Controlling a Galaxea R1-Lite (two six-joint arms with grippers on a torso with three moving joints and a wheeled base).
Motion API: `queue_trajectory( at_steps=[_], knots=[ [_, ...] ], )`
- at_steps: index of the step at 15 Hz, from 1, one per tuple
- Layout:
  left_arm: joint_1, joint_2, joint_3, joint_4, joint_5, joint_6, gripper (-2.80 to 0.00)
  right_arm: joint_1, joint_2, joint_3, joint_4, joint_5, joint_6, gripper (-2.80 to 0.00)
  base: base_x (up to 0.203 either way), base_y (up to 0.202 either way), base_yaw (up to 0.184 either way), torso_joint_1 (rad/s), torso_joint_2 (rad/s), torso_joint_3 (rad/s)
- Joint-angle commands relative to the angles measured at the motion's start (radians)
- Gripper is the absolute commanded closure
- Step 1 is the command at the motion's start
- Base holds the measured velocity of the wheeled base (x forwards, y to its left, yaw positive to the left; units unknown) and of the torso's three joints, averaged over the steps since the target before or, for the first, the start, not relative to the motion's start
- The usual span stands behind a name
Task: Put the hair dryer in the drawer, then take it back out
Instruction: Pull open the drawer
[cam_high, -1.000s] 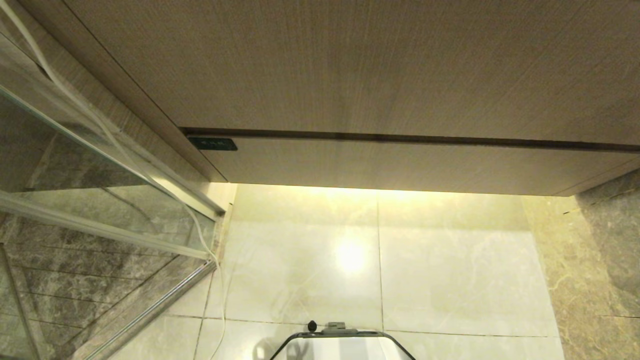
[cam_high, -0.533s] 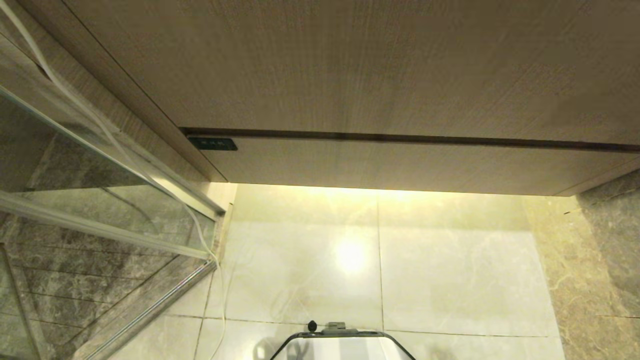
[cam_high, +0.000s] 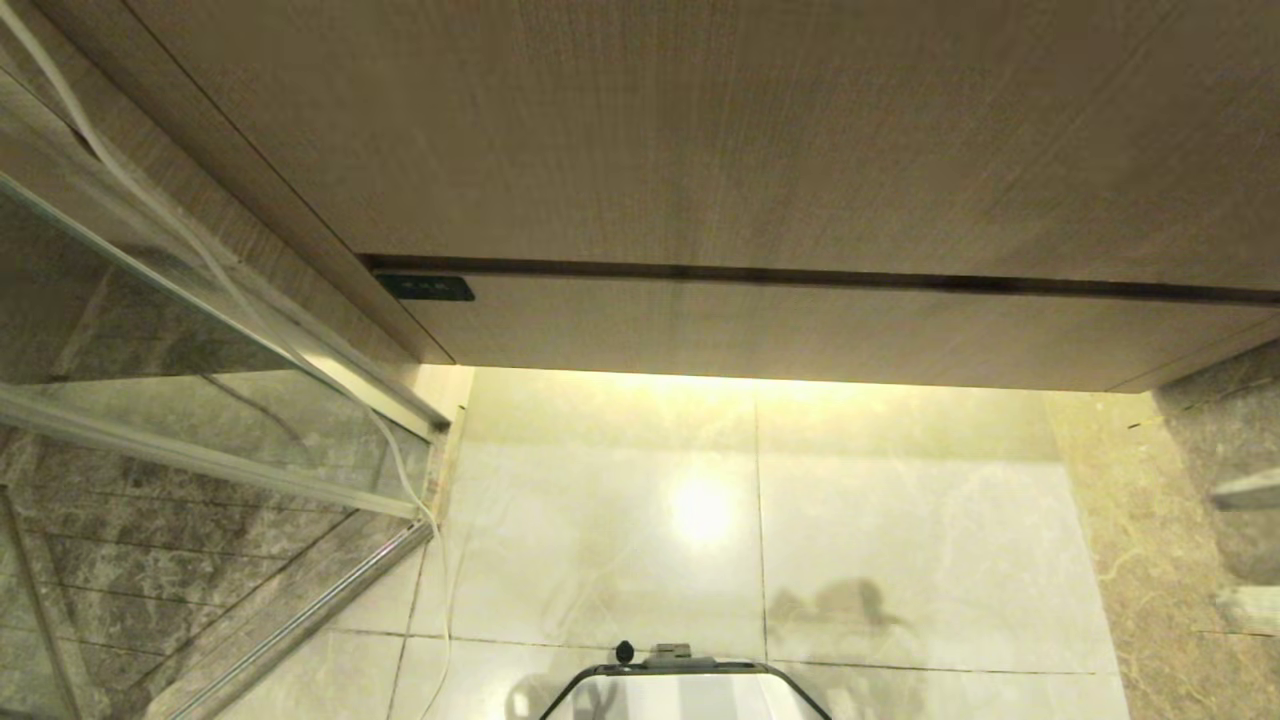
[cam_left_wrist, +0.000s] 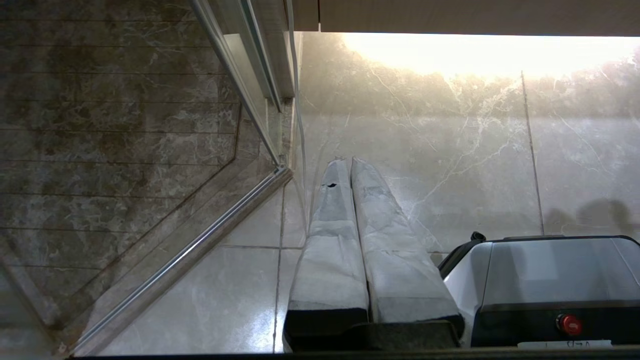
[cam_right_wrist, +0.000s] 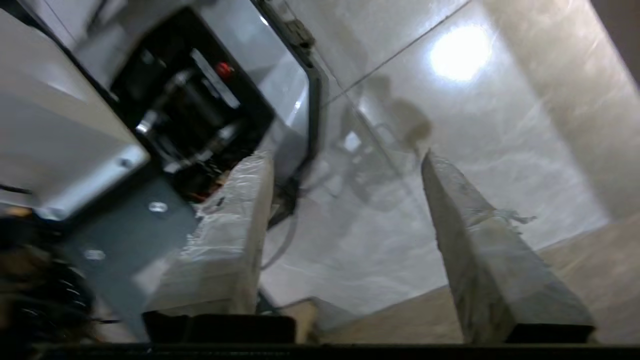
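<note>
At far left we see a glass shower door (cam_high: 200, 400) with a white cord (cam_high: 400, 470) hanging beside it. Our left end effector (cam_left_wrist: 350, 165) hangs pressed together above the floor (cam_high: 900, 520). The drawer (cam_high: 800, 330) sits closed, label (cam_high: 425, 288) at its left corner. Our right end effector (cam_right_wrist: 345, 165) gapes wide, holding nothing

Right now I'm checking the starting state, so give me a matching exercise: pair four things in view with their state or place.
1. drawer
2. left gripper
3. right gripper
4. dark label

a. jaws apart, nothing between them
b. shut, under the taller panel
c. on the drawer front's left corner
d. jaws together, over the floor

Pairs: 1-b, 2-d, 3-a, 4-c
</note>
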Motion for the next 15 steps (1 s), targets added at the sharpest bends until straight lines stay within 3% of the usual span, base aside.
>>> queue_trajectory(
  at_steps=[1, 3, 6, 8, 9, 15],
  knots=[
    [-0.001, 0.0, 0.002, 0.0, 0.0, -0.001, 0.0, 0.001, 0.138, 0.083, -0.191, -0.068, -0.169, -2.8, 0.0, 0.0, 0.0, 0.0, 0.0, 0.0],
    [0.0, 0.0, 0.001, 0.0, 0.0, -0.001, 0.0, 0.002, 0.183, 0.162, -0.416, -0.268, -0.311, -2.8, 0.0, 0.0, 0.0, 0.0, 0.0, 0.0],
    [-0.001, 0.0, 0.001, 0.0, 0.0, -0.001, 0.0, 0.008, 0.233, 0.356, -0.838, -0.324, -0.428, -2.8, 0.0, 0.0, 0.0, 0.0, 0.0, 0.0],
    [0.0, 0.0, 0.002, 0.0, 0.0, -0.001, 0.0, 0.008, 0.284, 0.45, -1.059, -0.288, -0.51, -2.8, 0.0, 0.0, 0.0, 0.0, 0.0, 0.0],
    [0.0, 0.0, 0.002, 0.0, 0.0, -0.001, 0.0, 0.006, 0.32, 0.478, -1.142, -0.223, -0.526, -2.8, 0.0, 0.0, 0.0, 0.0, 0.0, 0.0],
    [0.0, 0.0, 0.001, 0.0, 0.0, -0.001, 0.0, -0.057, 0.502, 0.493, -1.474, -0.054, -0.544, -2.8, 0.0, 0.0, 0.0, 0.0, 0.0, 0.0]
  ],
)
